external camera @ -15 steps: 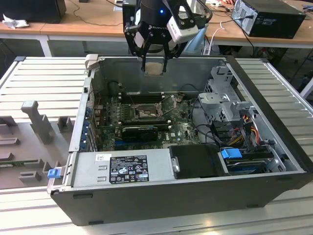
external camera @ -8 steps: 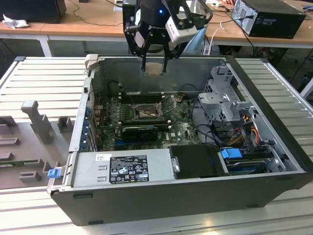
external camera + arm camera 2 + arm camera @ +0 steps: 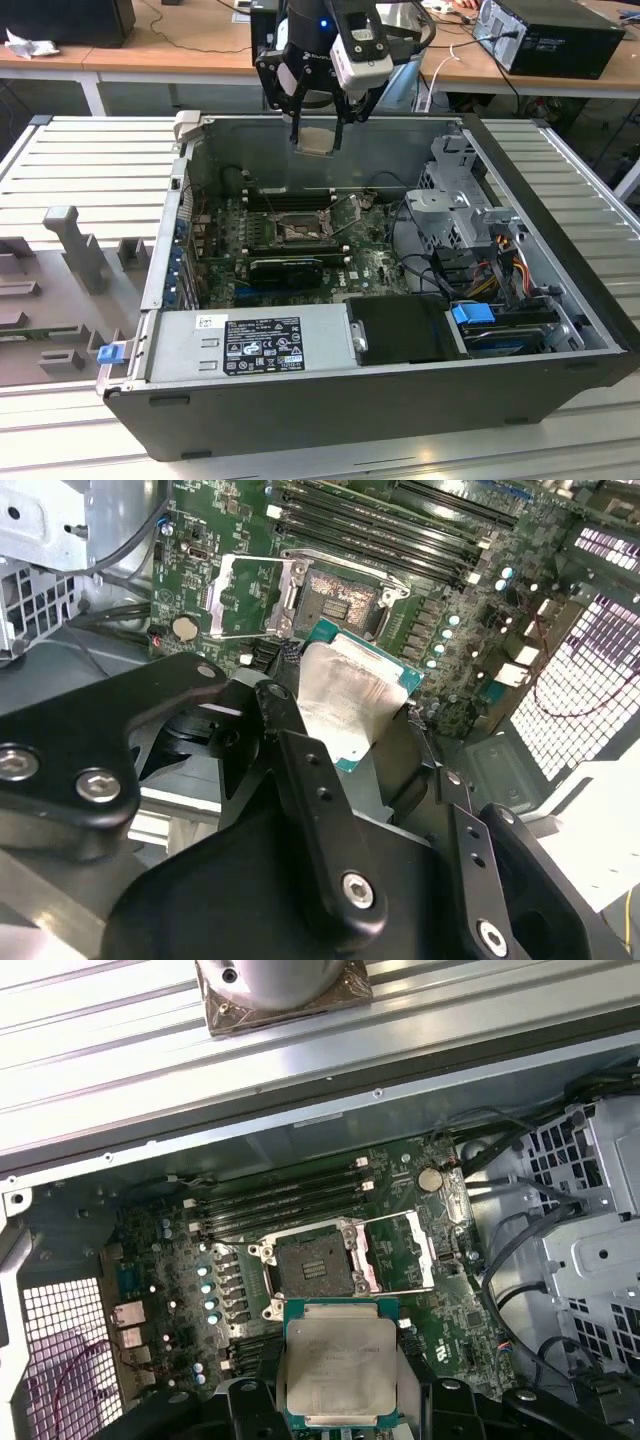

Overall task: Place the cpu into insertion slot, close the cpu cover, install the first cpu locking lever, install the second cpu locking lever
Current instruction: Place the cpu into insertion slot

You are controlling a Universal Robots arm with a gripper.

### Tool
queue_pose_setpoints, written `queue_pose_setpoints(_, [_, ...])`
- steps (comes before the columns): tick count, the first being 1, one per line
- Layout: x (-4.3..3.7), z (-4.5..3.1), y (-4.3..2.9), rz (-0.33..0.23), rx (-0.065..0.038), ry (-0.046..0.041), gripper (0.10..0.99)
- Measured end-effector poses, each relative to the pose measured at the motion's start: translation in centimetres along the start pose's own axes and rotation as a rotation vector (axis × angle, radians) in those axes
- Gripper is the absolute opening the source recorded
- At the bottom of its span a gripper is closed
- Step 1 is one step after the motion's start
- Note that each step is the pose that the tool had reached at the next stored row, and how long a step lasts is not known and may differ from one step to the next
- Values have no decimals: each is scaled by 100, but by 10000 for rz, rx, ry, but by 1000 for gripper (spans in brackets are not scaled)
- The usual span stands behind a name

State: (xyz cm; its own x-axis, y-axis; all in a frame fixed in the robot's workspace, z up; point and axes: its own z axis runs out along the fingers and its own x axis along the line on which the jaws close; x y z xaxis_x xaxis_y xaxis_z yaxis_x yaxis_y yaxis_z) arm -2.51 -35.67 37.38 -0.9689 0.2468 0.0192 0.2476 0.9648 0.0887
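Step in hand: the first one, cpu into socket. Your fingers are clamped on the cpu by two opposite edges, its silver-grey face toward the wrist cameras. In the exterior view the cpu hangs in the air over the computer case, at the edge farthest from that camera and well above the motherboard. The insertion slot sits bare mid-board, beside the memory slots. The cpu cover is swung open to one side, so the socket looks clear to receive. Nothing is seated; the cover is not yet closed. Judgement: you need the chip squarely over the socket, level, with corners matched, then lowered with no side push. A tilted drop could bend contacts.
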Motion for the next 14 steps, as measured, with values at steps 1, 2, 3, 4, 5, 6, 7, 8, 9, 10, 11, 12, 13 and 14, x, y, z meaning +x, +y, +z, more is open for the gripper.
queue_pose_setpoints(1, [0, 0, 0, 43, -1, -4, 533])
queue_pose_setpoints(2, [0, 0, 0, 90, -1, -8, 533])
queue_pose_setpoints(3, [0, 0, 0, 132, -2, -12, 533])
queue_pose_setpoints(4, [0, 0, 0, 182, -3, -16, 533])
queue_pose_setpoints(5, [0, 0, 0, 232, -4, -21, 533])
queue_pose_setpoints(6, [0, 0, 0, 265, -5, -24, 533])
queue_pose_setpoints(7, [0, 0, 0, 318, -5, -29, 533])
queue_pose_setpoints(8, [0, 0, 0, 399, -7, -36, 533])
queue_pose_setpoints(9, [0, 0, 0, 455, -7, -40, 533])
queue_pose_setpoints(10, [0, 0, 0, 500, -9, -44, 533])
queue_pose_setpoints(11, [0, 0, 0, 547, -10, -49, 533])
queue_pose_setpoints(12, [0, 0, 0, 606, -11, -54, 533])
queue_pose_setpoints(13, [0, 0, 0, 641, -12, -57, 533])
queue_pose_setpoints(14, [0, 0, 0, 691, -13, -62, 533])
